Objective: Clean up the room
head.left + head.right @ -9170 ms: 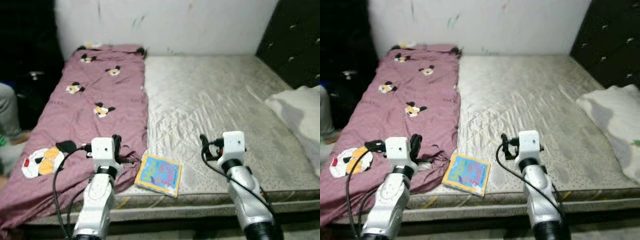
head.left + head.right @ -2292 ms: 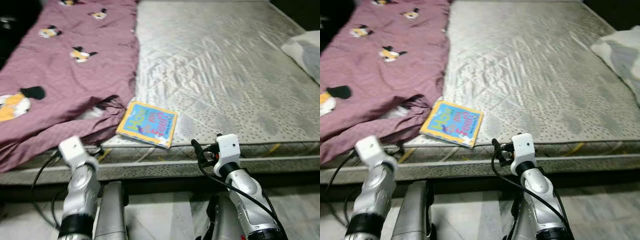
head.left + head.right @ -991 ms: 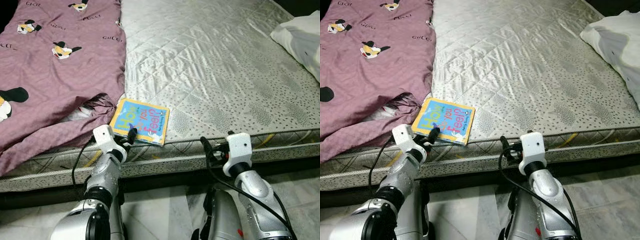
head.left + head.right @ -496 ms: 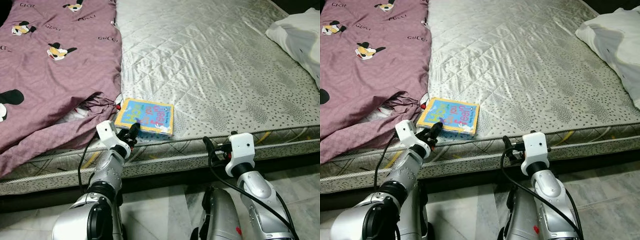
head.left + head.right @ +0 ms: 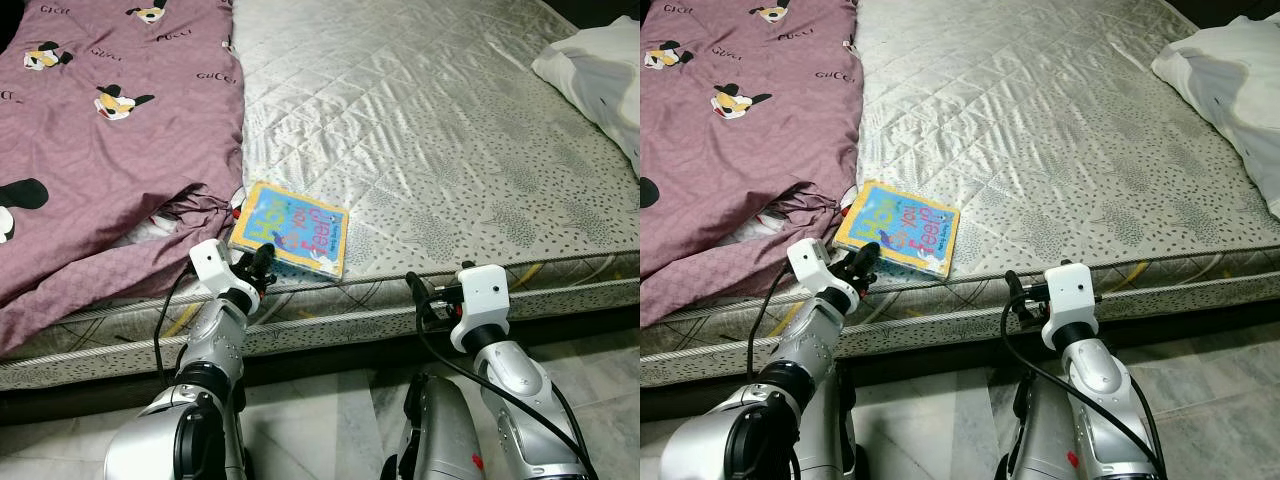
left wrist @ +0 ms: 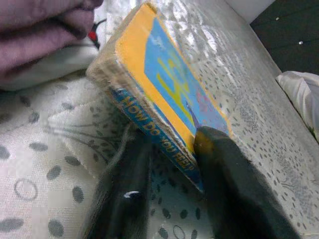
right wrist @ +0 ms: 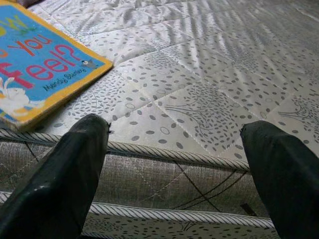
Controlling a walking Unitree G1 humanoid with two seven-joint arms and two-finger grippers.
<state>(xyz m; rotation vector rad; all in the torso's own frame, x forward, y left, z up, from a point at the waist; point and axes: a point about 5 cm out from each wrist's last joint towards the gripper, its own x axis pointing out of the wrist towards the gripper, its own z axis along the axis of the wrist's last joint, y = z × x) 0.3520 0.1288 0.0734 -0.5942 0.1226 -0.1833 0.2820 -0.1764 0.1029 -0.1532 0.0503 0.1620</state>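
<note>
A thin children's book (image 5: 291,226) with a blue cover and yellow border lies near the front edge of the mattress (image 5: 430,130), beside the purple blanket. My left gripper (image 5: 260,264) is at the book's near edge. In the left wrist view one black finger (image 6: 222,169) lies over the cover and the other (image 6: 124,194) under the book's (image 6: 159,84) spine, so the gripper (image 6: 169,144) is shut on the book, which is tilted up. My right gripper (image 7: 174,134) hovers open at the mattress edge, right of the book, with nothing between its fingers.
A purple blanket (image 5: 110,140) with cartoon mouse prints covers the mattress's left side, bunched up against the book. A white pillow (image 5: 600,65) lies at the far right. Tiled floor (image 5: 330,430) runs below the bed's front edge.
The left gripper's fingers have closed on the book's near edge, and the book has tilted and turned a little. The right arm has come down to the mattress edge.
</note>
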